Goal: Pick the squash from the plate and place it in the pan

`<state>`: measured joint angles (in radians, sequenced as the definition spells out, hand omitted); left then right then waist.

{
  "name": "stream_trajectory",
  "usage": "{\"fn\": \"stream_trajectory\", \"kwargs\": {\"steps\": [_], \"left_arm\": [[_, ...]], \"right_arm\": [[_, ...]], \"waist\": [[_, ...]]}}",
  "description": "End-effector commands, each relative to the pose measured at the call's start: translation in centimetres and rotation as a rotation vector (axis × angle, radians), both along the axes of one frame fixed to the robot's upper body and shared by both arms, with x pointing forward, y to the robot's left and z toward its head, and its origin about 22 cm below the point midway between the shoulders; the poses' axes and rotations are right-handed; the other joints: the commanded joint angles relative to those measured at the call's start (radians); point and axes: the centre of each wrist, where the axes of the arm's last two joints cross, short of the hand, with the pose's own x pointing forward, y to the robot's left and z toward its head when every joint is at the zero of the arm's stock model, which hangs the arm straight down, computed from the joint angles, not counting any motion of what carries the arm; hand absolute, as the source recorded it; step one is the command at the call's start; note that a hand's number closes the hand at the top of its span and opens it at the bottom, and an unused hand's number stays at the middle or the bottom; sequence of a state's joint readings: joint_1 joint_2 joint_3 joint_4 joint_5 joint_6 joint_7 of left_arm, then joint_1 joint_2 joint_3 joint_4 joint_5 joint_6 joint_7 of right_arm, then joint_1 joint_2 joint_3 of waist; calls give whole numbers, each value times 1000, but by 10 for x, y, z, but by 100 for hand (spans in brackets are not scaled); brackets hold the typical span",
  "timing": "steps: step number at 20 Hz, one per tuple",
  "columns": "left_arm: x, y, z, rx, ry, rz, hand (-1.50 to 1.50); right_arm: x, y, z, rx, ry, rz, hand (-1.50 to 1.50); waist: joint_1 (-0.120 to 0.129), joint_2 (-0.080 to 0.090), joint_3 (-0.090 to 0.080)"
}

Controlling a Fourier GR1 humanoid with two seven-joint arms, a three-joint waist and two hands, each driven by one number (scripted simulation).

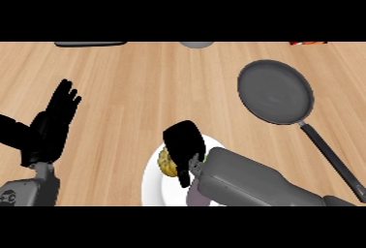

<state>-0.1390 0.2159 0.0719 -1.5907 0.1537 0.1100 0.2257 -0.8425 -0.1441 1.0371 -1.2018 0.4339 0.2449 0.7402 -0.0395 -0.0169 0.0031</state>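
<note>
Squash (168,163): yellow, bumpy, lying on the white plate (152,184) at the lower middle of the head view. Only its left part shows; the rest is hidden under the right hand (184,145).

Head view, right hand: comes in from the lower right on its grey forearm and sits over the plate, directly above the squash. Fingers point down and to the left, covering the squash's right side. Whether they are curled round it or merely laid against it cannot be told; the black hand hides the contact.

Head view, left hand (52,126): at the left edge, well apart from the plate, fingers straight and spread, pointing up. Holds nothing, touches nothing. Resting.

Pan (275,92): dark grey, round, on the wooden counter (143,87) up and to the right of the right hand's fingers, well apart from them. Its black handle (332,160) runs down toward the lower right, beyond the right forearm. Nothing lies in the pan.
</note>
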Motion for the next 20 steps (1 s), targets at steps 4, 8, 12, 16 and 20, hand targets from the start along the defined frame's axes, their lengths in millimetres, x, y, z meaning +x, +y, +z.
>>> {"fn": "stream_trajectory", "kwargs": {"steps": [4, 8, 12, 16, 20], "left_arm": [[-5, 7, -5, 6, 11, 23, 0], [-10, 3, -7, -12, 13, 7, 0], [-6, -2, 4, -9, 2, -25, 0], [-2, -12, -1, -2, -17, -22, 0], [-15, -12, 2, 8, -21, -24, 0]], "right_arm": [[-20, -49, 49, 241, -406, 13, 150], [-43, -63, 101, 304, -606, 5, 150], [-74, -85, 142, 359, -678, -48, 150], [-66, -112, 152, 351, -659, -133, 150], [-44, -146, 152, 408, -701, -238, 150]], "waist": [[-13, -1, -2], [-6, -3, -3], [10, 4, -3], [31, 15, -3], [40, 17, -2]]}}
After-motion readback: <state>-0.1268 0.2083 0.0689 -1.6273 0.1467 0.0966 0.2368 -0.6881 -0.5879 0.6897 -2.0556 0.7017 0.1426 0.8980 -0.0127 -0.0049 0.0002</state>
